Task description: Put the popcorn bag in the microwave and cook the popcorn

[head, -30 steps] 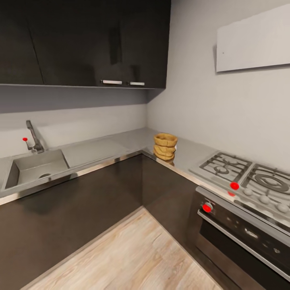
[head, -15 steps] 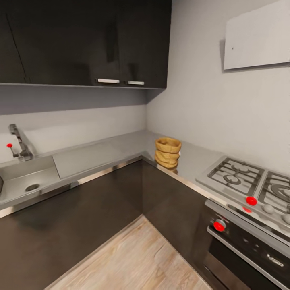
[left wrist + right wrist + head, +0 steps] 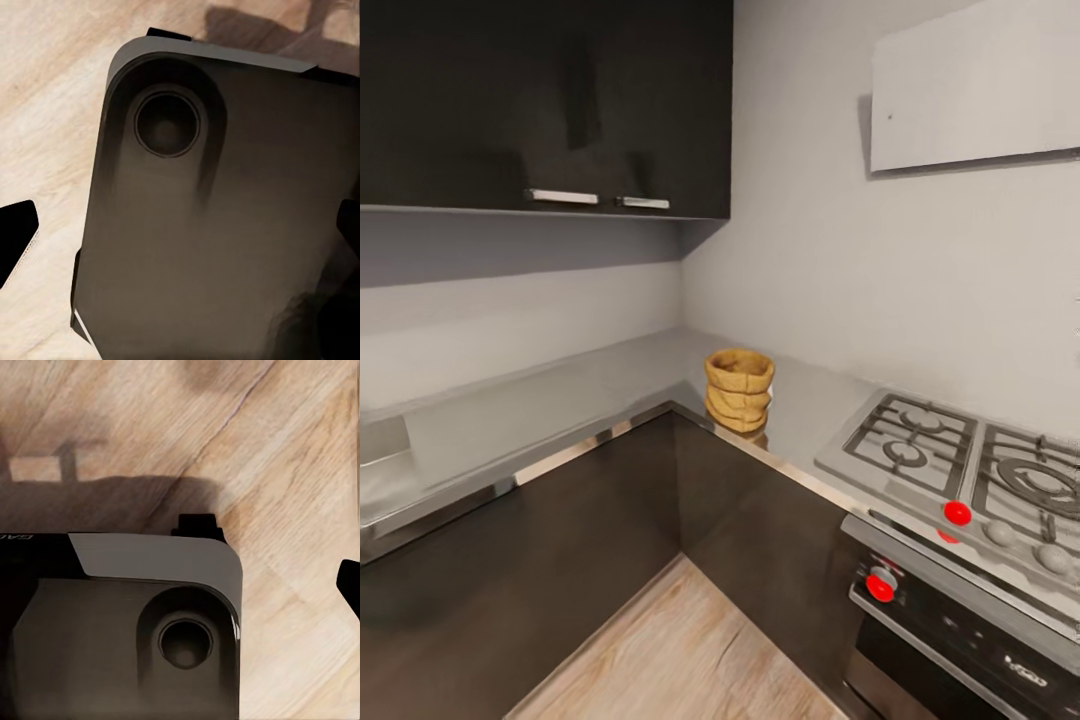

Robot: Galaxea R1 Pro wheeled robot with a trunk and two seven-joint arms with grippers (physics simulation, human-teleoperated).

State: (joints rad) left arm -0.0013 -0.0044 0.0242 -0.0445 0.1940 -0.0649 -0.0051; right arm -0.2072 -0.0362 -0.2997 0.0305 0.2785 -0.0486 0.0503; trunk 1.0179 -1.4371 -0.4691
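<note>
Popcorn bag (image 3: 739, 389) stands upright on the countertop (image 3: 560, 400), right at the inner corner of the L-shaped surface, close to its front edge, in the head view. From the bag, the gas hob (image 3: 960, 460) lies at about four o'clock, well apart along the same run of counter, with a red knob (image 3: 957, 513) on its front edge. Below the hob sits the built-in oven (image 3: 960, 640), carrying another red knob (image 3: 879, 588). Dark wall cupboards (image 3: 540, 100) hang at about eleven o'clock from the bag, and a pale panel (image 3: 975, 95) is fixed to the wall at about one o'clock. Wooden floor (image 3: 670, 660) shows at six o'clock, between the dark base cabinets.

The wrist views look down instead. The left wrist view shows the robot's dark base (image 3: 225, 225) with a round recess, over pale floorboards, and a black fingertip (image 3: 16, 238) at each side edge, set wide apart, so that gripper is released and grasping nothing. The right wrist view shows another corner of the base (image 3: 120, 630) over the floorboards and one black fingertip (image 3: 351, 585) at the edge; whether that gripper is released or clenched I cannot tell.
</note>
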